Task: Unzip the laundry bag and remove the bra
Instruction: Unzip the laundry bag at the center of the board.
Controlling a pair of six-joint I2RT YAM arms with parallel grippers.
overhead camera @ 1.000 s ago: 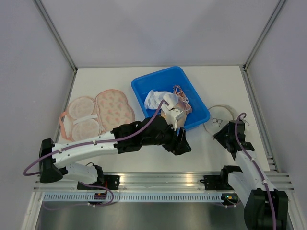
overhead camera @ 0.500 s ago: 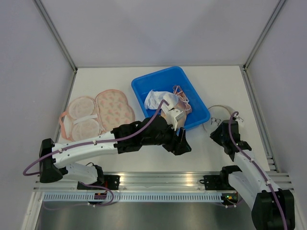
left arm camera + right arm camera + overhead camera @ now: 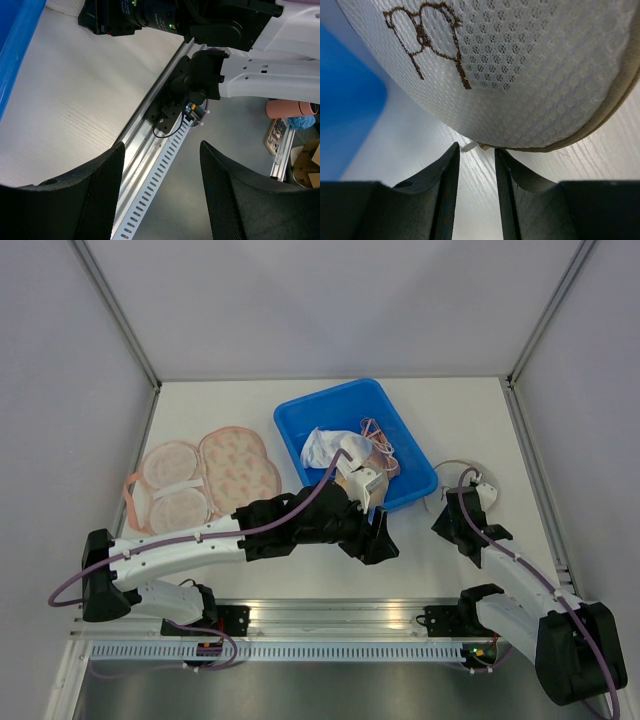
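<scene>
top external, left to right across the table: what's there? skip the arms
pink padded cups → blue tray, with white cloth inside → white mesh laundry bag, partly hidden under the right arm.

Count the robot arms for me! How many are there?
2. The left black-and-white robot arm stretches toward the blue plastic tray; the right arm bends over the white mesh laundry bag.

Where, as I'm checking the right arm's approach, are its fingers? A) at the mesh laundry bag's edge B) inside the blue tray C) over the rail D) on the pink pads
A: the right wrist view shows the fingers at the edge of the mesh laundry bag.
</scene>
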